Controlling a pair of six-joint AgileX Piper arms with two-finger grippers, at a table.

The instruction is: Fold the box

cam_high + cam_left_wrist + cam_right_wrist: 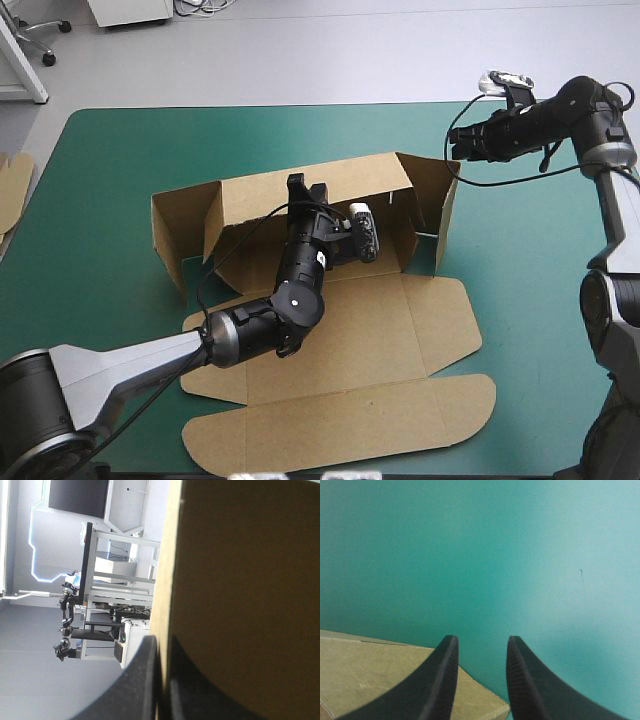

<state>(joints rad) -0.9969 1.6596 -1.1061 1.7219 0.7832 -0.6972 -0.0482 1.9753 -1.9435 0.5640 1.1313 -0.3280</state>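
Observation:
The brown box (340, 330) lies mid-table with its back and side walls raised and its lid flat toward the table's front edge. My left gripper (306, 183) sits at the top edge of the back wall. In the left wrist view its fingers (142, 680) pinch the board's edge (250, 580), all but shut on it. My right gripper (455, 145) hovers just beyond the box's right wall flap, near the far right of the table. In the right wrist view it (481, 645) stands open above the teal-green cover, with a corner of board (370, 670) beside one finger.
More brown board (12, 190) shows at the table's left edge. Bare teal-green cover (530, 300) stretches to the right of the box, and a wide strip (110, 160) lies to its left and behind it.

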